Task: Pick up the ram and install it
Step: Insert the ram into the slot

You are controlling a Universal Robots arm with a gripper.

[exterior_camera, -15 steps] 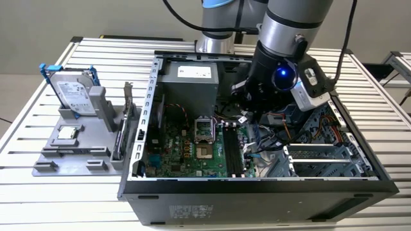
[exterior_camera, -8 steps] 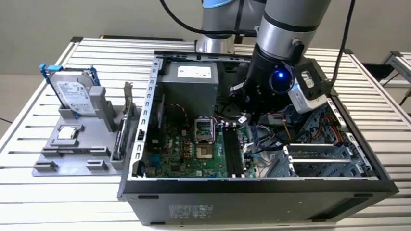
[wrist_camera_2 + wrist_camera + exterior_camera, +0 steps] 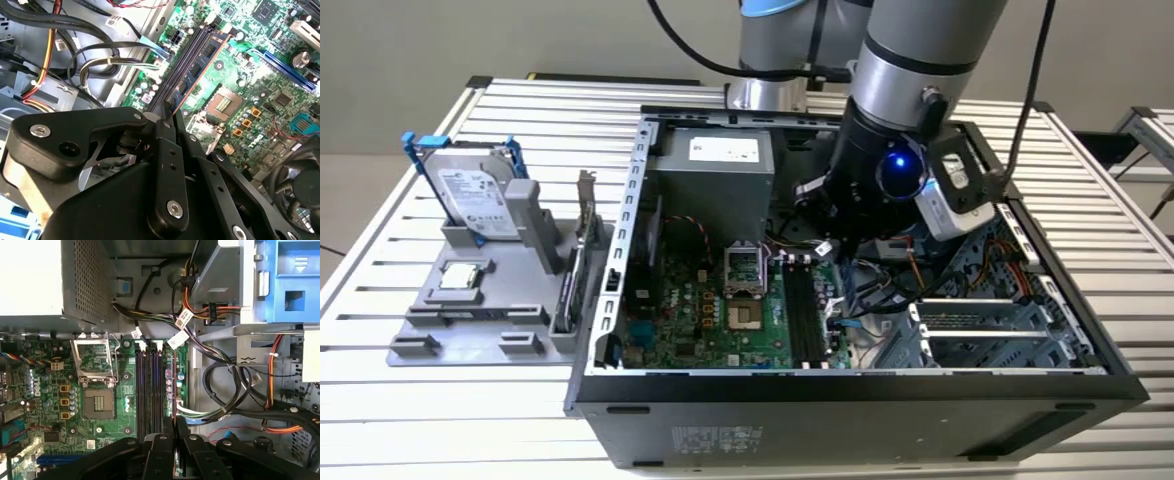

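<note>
**Ram stick at the slots, gripper clamped on it**

The arm reaches down into the open case (image 3: 635, 250), with the gripper (image 3: 838, 243) low over the board, just beside the CPU socket (image 3: 747, 318), on the side toward the exterior view's right.

In both wrist views the fingers (image 3: 165, 132) are drawn together, pinching the thin ram (image 3: 200, 67) near its middle. The ram stands on edge in line with the dark memory slots (image 3: 142, 390) that run alongside the socket (image 3: 98, 402). It is still held above the board. In the first wrist view it shows as a narrow strip (image 3: 174, 390) running out from between the fingertips (image 3: 175, 427). It is not yet seated.

Well away from the socket, outside the case, a hard drive (image 3: 474, 195) stands in a grey holder (image 3: 467, 310).
</note>
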